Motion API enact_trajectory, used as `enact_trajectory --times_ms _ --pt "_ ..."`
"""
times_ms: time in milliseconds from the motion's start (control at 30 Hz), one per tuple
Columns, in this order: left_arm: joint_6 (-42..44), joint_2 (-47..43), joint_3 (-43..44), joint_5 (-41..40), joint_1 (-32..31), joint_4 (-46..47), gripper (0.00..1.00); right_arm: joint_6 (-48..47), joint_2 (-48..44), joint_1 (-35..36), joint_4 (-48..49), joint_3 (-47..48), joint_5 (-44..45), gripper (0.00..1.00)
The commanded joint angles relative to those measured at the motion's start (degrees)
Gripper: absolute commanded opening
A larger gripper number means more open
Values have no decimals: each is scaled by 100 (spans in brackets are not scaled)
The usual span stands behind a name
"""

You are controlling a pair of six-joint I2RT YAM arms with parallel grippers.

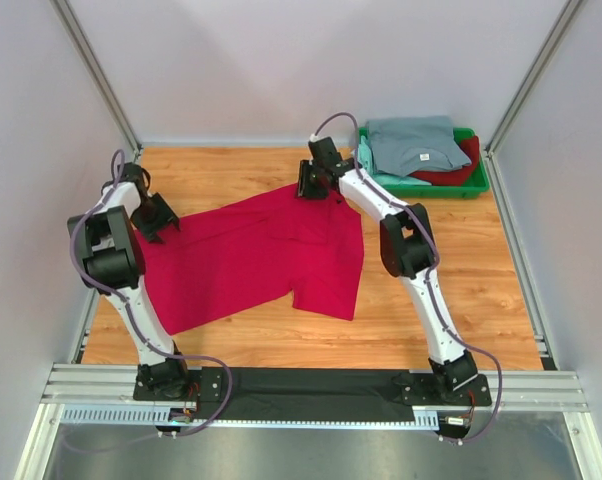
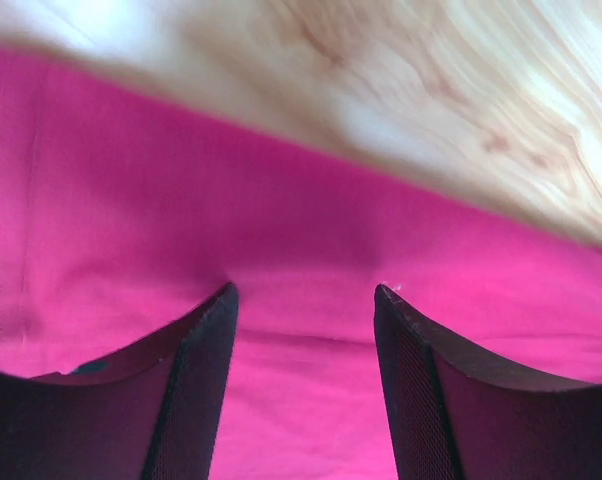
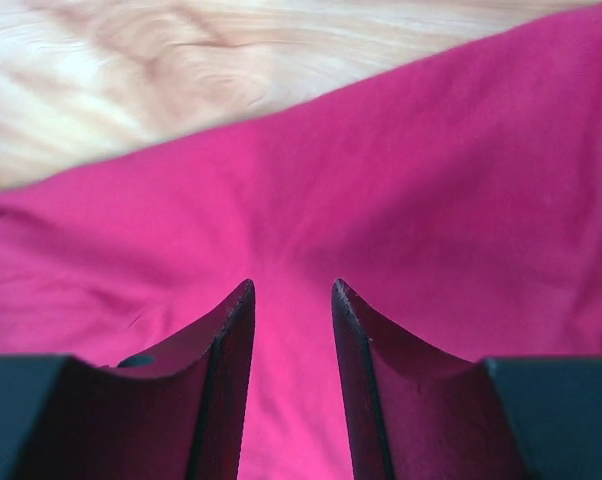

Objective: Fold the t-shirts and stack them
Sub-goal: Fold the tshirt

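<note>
A bright crimson-red t-shirt (image 1: 261, 262) lies spread across the wooden table. My left gripper (image 1: 159, 216) is down on its left edge. In the left wrist view this gripper (image 2: 303, 295) is open, both fingertips (image 2: 224, 300) resting on the red cloth (image 2: 131, 200) close to its hem. My right gripper (image 1: 314, 184) sits at the shirt's far edge. Its view shows the gripper (image 3: 292, 288) with a narrower gap, still open, tips pressed into the cloth (image 3: 431, 180), and creases running toward the gap. More folded t-shirts, a grey-blue one (image 1: 413, 144) on top, lie in the tray.
A green plastic tray (image 1: 436, 188) stands at the back right corner; a darker red tee (image 1: 461, 172) and a mint-green one (image 1: 365, 158) show under the grey-blue one. White walls and metal posts enclose the table. Bare wood (image 1: 461, 290) lies right of the shirt.
</note>
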Motion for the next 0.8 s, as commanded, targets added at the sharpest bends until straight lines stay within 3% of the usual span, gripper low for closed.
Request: enact_trajectory --times_ms 0,100,300,400,467,567,600,633,700,767 --pt "225 490 530 115 -38 -271 64 411 533 -175 95 532 59 38" --pt "190 947 951 458 -108 -323 64 492 910 -394 -256 962 278 38" --pt "471 1827 3057 345 -355 -1218 64 141 904 -729 -74 1280 -27 39" --pt "533 1540 3290 90 -364 -1351 66 -9 579 -721 -28 1420 -362 44" --pt "646 1154 3177 -340 -390 -1536 67 43 325 -694 -142 1473 -442 52" --pt "281 398 2099 -288 -224 -1975 68 61 -422 -545 -694 1368 -408 62" --pt "252 -379 1495 -306 -223 -1802 68 105 -850 -432 -1053 1298 -294 63" --pt "34 -883 62 -115 -223 -1069 68 122 -1107 -387 -1152 871 -310 64" --pt "-291 -2180 -1300 333 -197 -301 68 44 -1895 -194 -1345 211 -285 64" --pt "-721 -2705 -2419 800 -197 -68 66 -53 -2590 -53 -1617 -738 -249 64"
